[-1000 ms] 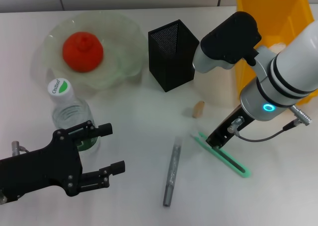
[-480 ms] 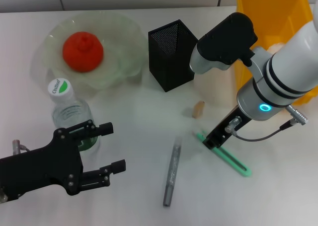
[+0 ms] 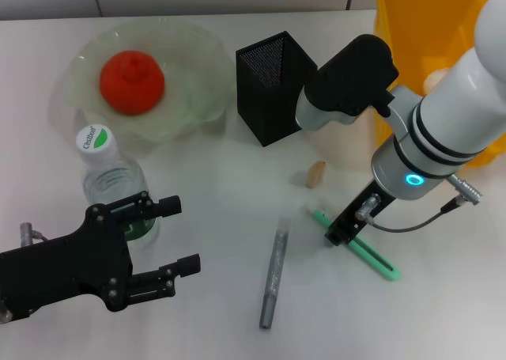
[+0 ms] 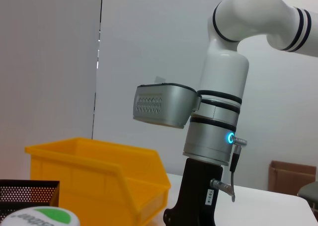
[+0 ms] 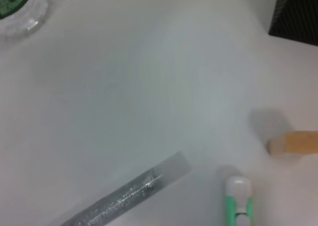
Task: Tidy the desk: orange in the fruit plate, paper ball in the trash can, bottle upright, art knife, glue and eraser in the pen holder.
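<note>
The right pincer [image 3: 341, 232] is lowered onto one green art knife [image 3: 357, 246] on the tabletop [image 3: 213, 194]; its opening cannot be told. The left pincer [image 3: 170, 245] is parked wide beside one upright bottle [image 3: 111, 178]. One orange [image 3: 131, 81] is plated. One glue [image 3: 273, 274] and one eraser [image 3: 316, 173] remain outside the pen holder [image 3: 273, 87].

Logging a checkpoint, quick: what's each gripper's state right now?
Left gripper: open, holding nothing, beside the bottle.
Right gripper: down over the green art knife; how far open cannot be told.
</note>
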`<action>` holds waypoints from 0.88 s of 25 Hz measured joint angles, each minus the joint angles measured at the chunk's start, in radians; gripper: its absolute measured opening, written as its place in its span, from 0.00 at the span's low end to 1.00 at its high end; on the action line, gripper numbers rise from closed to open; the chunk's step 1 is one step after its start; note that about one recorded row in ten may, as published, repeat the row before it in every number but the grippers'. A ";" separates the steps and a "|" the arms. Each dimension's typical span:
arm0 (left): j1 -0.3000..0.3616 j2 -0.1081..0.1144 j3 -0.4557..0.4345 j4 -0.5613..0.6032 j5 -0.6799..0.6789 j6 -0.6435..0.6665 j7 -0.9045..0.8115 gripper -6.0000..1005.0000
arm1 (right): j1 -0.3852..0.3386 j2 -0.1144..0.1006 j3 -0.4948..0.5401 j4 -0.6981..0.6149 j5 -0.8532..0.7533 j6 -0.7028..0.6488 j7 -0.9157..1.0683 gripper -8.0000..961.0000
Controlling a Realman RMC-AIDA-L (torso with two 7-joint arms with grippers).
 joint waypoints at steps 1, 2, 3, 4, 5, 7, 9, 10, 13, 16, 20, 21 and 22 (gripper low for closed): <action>0.000 0.000 0.000 0.000 0.000 0.000 0.000 0.76 | 0.001 0.000 -0.002 0.003 0.000 0.001 0.000 0.33; 0.000 0.000 0.000 0.000 0.000 0.000 0.000 0.76 | 0.002 0.000 -0.003 0.008 0.001 0.001 0.000 0.33; 0.000 0.000 0.000 0.000 0.000 0.000 0.000 0.76 | 0.003 0.000 -0.004 0.013 0.001 0.003 0.000 0.33; 0.000 0.000 0.000 0.000 0.000 0.000 0.000 0.76 | 0.004 0.000 -0.005 0.017 0.001 0.005 -0.001 0.33; 0.000 0.000 0.000 0.000 0.000 0.000 0.000 0.76 | 0.005 0.000 -0.005 0.019 0.002 0.007 -0.001 0.30; 0.000 0.000 0.000 0.000 0.000 0.000 0.000 0.76 | -0.002 0.000 -0.006 0.003 0.002 0.008 -0.002 0.26; 0.002 0.000 0.000 0.000 0.000 0.000 0.000 0.76 | -0.005 -0.001 -0.004 -0.008 0.002 0.005 -0.002 0.21; 0.003 0.000 0.000 0.000 0.000 0.000 0.000 0.76 | -0.008 -0.002 -0.001 -0.016 0.002 0.003 -0.003 0.19; 0.004 0.000 0.000 0.000 0.000 0.001 0.000 0.76 | -0.033 -0.006 0.020 -0.076 0.002 -0.030 -0.011 0.19; 0.005 0.000 0.001 0.000 0.000 0.002 0.000 0.76 | -0.079 -0.007 0.095 -0.190 0.004 -0.092 -0.041 0.19; 0.007 0.001 0.003 0.000 0.000 0.013 0.000 0.76 | -0.158 -0.005 0.247 -0.373 0.021 -0.146 -0.084 0.19; 0.009 0.002 0.003 0.000 0.000 0.016 0.000 0.76 | -0.173 -0.004 0.292 -0.413 0.039 -0.144 -0.101 0.19; 0.010 0.002 0.003 0.000 0.000 0.017 0.000 0.76 | -0.188 -0.003 0.339 -0.441 0.076 -0.131 -0.130 0.19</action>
